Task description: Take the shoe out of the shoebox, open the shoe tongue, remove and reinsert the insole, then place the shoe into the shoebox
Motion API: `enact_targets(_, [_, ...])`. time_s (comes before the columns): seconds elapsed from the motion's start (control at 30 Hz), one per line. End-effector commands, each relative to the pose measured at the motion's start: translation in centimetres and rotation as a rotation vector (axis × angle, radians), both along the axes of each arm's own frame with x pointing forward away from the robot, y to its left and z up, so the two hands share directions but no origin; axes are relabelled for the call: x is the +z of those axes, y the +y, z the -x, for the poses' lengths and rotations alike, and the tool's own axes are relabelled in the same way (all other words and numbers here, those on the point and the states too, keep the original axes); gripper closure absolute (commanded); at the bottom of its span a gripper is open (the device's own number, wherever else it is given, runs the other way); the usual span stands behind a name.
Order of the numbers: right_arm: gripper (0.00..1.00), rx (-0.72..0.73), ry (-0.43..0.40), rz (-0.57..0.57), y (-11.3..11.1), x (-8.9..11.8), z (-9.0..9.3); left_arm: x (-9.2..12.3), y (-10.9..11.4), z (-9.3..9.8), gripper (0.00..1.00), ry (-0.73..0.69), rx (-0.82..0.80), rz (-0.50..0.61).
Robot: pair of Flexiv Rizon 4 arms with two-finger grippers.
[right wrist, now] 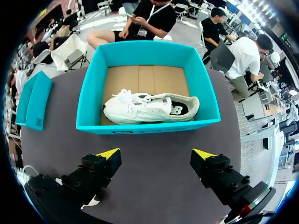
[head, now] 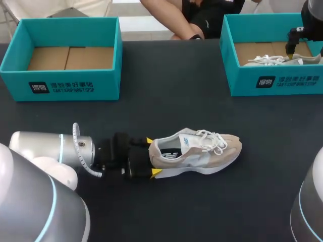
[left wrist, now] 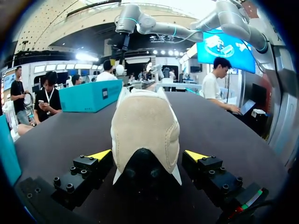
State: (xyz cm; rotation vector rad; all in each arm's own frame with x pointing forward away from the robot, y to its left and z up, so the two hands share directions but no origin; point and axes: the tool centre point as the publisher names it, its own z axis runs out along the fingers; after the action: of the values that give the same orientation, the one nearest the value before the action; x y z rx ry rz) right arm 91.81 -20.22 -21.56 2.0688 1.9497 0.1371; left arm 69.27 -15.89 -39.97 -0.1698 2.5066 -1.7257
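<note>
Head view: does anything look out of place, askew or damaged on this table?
Nothing stands out. The beige shoe stands upright on the table, heel between the left gripper's open fingers; the white shoe lies inside the right shoebox, nothing spilled or damaged.

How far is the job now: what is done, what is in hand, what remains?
Done: the beige shoe lies on the table, out of the empty left box. In hand: the left gripper sits open around its heel. The right gripper hangs open above the white shoe in the right box. Left: tongue, insole, reboxing.
</note>
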Motion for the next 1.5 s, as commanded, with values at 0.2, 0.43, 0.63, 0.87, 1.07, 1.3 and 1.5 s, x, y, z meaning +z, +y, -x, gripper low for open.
enact_targets(0.2, [0.0, -0.001, -0.002, -0.001, 0.0, -0.1, 0.0, -0.3, -1.3, -0.8, 0.0, -0.007, -0.003, -0.001])
enact_targets(0.43, [0.0, -0.001, -0.002, -0.001, 0.0, -0.1, 0.0, -0.7, -2.0, -1.1, 0.0, -0.003, -0.017, 0.002])
enact_targets(0.63, [0.0, -0.001, -0.002, -0.001, 0.0, -0.1, 0.0, -1.4, -2.3, -1.0, 0.0, 0.02, -0.028, 0.0])
enact_targets(0.87, [0.0, -0.001, -0.002, -0.001, 0.0, -0.1, 0.0, -0.9, -2.1, -0.9, 0.54, 0.009, -0.047, -0.006])
enact_targets(1.07, [0.0, -0.001, -0.002, -0.001, 0.0, -0.1, 0.0, -0.5, -1.3, -0.9, 1.0, 0.005, -0.085, -0.012])
enact_targets(1.3, [0.0, -0.001, -0.002, -0.001, 0.0, -0.1, 0.0, -0.3, -0.1, -0.6, 1.0, 0.01, -0.102, -0.014])
enact_targets(1.5, [0.0, -0.001, -0.002, -0.001, 0.0, -0.1, 0.0, -0.6, 0.7, -0.1, 1.0, 0.035, -0.114, -0.033])
